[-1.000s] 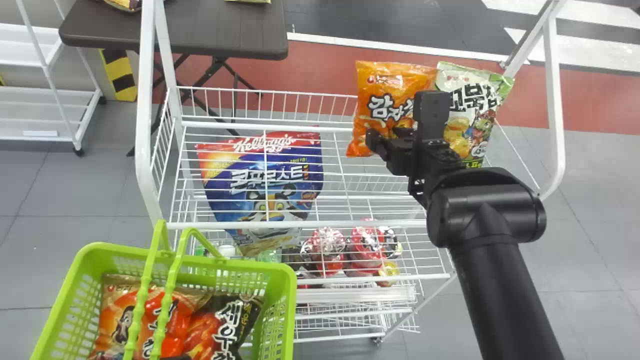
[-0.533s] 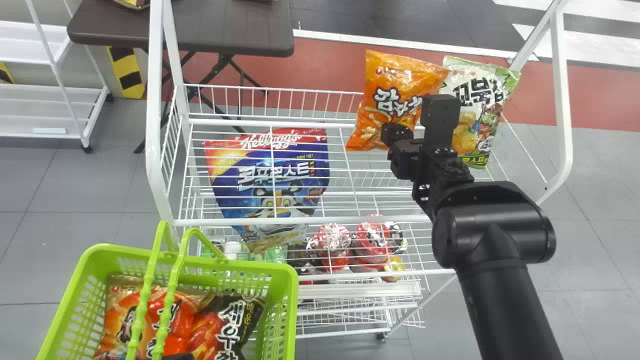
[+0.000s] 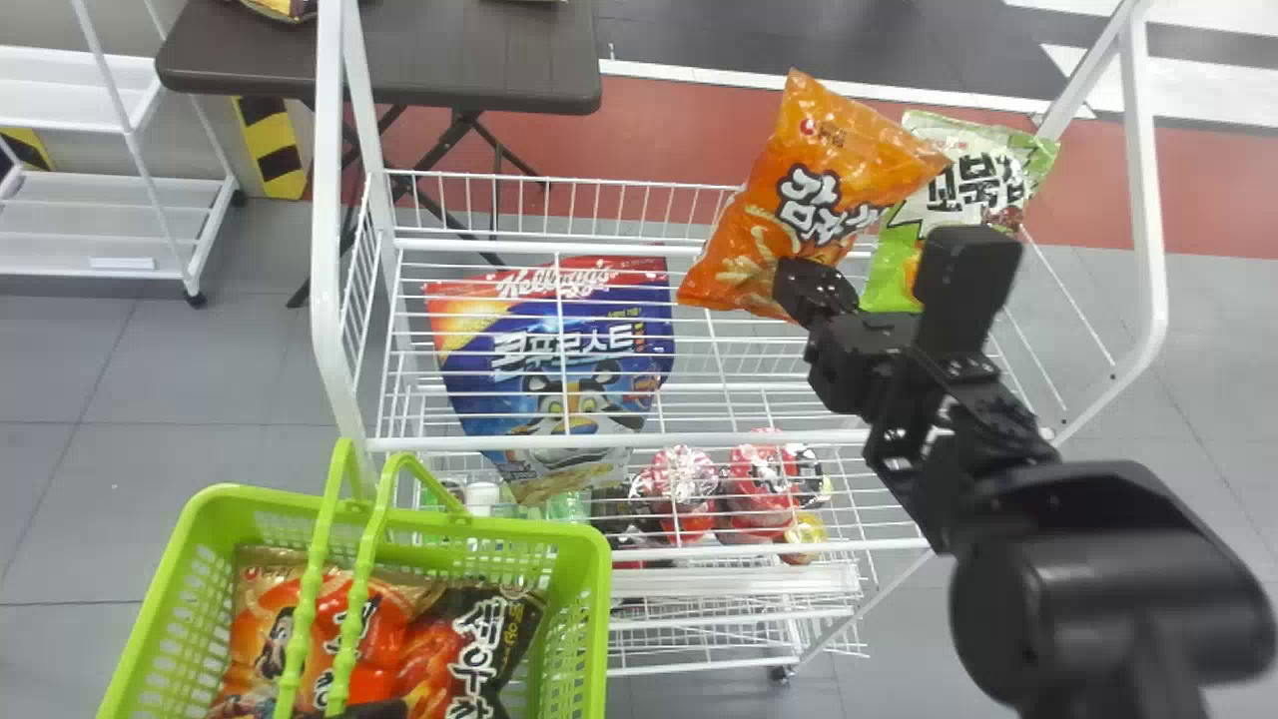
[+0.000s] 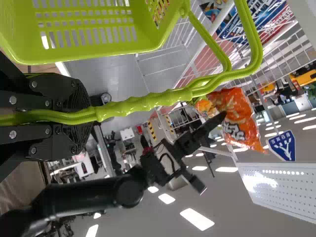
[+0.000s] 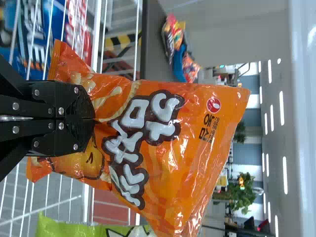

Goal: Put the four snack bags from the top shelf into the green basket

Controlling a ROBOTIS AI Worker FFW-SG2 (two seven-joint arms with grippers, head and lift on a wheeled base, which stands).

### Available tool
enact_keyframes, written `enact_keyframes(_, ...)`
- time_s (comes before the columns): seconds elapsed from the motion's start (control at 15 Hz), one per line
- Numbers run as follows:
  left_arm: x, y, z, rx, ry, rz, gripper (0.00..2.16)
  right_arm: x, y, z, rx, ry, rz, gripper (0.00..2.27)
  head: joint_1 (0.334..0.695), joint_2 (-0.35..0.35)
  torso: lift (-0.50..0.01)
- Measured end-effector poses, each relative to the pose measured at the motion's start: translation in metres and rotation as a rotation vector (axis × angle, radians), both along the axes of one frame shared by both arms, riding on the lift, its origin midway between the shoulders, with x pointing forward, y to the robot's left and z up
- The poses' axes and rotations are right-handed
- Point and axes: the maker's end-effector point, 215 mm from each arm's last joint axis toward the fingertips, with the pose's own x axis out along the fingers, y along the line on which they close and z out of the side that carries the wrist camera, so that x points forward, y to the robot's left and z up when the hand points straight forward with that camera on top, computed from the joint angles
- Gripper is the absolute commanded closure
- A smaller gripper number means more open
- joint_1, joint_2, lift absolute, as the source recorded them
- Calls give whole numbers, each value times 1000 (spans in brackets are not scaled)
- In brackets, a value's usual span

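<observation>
The orange bag (image 3: 809, 205) has tipped further, upper right, my right tool (image 5: 94, 119) clamped shut on its bottom; I'd lift clear of the green bag (image 3: 887, 282) before swinging lower left to the basket (image 3: 539, 533).

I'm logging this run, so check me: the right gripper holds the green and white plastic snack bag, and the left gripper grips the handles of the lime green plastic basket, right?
Not quite: the right gripper holds the orange plastic snack bag, as the right wrist view shows. The left gripper does grip the handles of the lime green plastic basket.
</observation>
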Motion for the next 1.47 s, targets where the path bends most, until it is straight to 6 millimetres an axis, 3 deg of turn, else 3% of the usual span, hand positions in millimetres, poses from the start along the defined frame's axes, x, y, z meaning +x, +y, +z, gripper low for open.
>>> enact_keyframes(0.2, 1, 0, 0, 0, -2, 1, 2138, -54, 34, 6, 62, 50, 88, 2253, 695, -71, -1)
enact_keyframes(0.47, 3, 0, 1, 0, -7, 2, 2138, -135, 85, -29, 156, 248, 227, 2253, 695, 21, -1)
enact_keyframes(0.73, 4, -2, 1, -1, -8, 1, 2138, -201, 132, -44, 272, 425, 370, 2250, 695, 108, -1)
enact_keyframes(0.8, 4, -3, 1, -2, -9, 0, 2138, -214, 147, -46, 300, 463, 412, 2253, 695, 164, -1)
enact_keyframes(1.0, 4, -4, 1, -4, -9, 0, 2138, -244, 188, -56, 335, 551, 511, 2253, 695, 250, -1)
enact_keyframes(1.07, 4, -5, 1, -5, -9, -1, 2138, -253, 200, -67, 336, 598, 540, 2253, 695, 308, -1)
enact_keyframes(1.2, 4, -6, 2, -6, -10, -2, 2138, -268, 223, -101, 328, 704, 591, 2253, 695, 350, -1)
enact_keyframes(1.33, 4, -7, 2, -6, -11, -3, 2138, -268, 246, -130, 325, 753, 631, 2253, 695, 350, -1)
enact_keyframes(1.47, 4, -8, 3, -7, -11, -5, 2138, -248, 270, -143, 330, 704, 656, 2250, 695, 350, -1)
